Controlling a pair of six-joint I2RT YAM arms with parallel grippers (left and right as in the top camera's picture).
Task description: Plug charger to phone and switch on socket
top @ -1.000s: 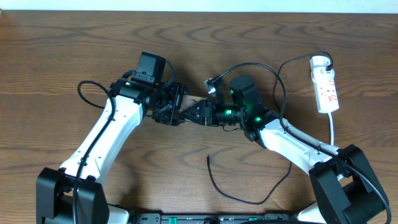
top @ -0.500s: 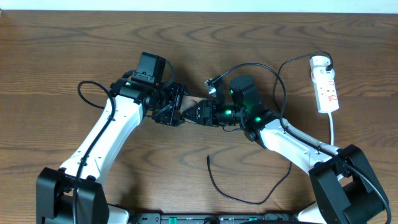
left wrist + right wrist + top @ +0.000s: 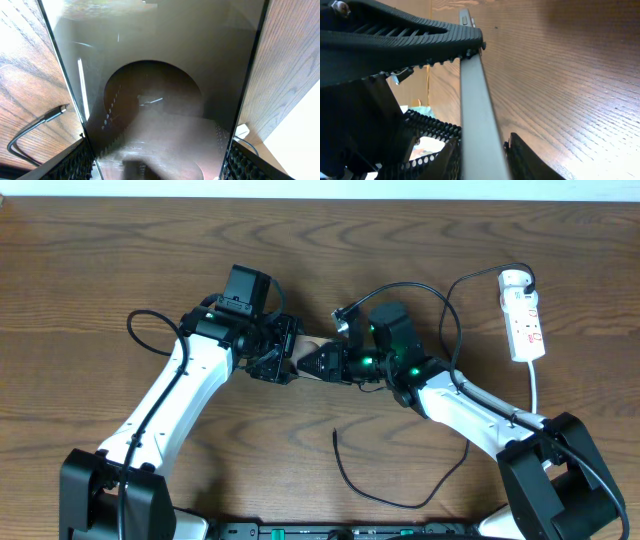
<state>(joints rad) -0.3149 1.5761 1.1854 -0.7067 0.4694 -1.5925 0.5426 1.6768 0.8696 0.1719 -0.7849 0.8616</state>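
The left gripper (image 3: 160,165) clasps the phone (image 3: 160,75) across its width, while the right gripper (image 3: 491,92) straddles its thin edge; whether clamped, I cannot tell.

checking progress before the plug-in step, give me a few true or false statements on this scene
1. The phone sits between the left pincer's fingers. True.
2. The charger is plugged into the phone. False: its free end lies on the table, apart from the phone.
3. The socket lies at the right edge of the overhead view. True.
4. The right pincer grips the charger. False: the phone's edge runs between its fingers.
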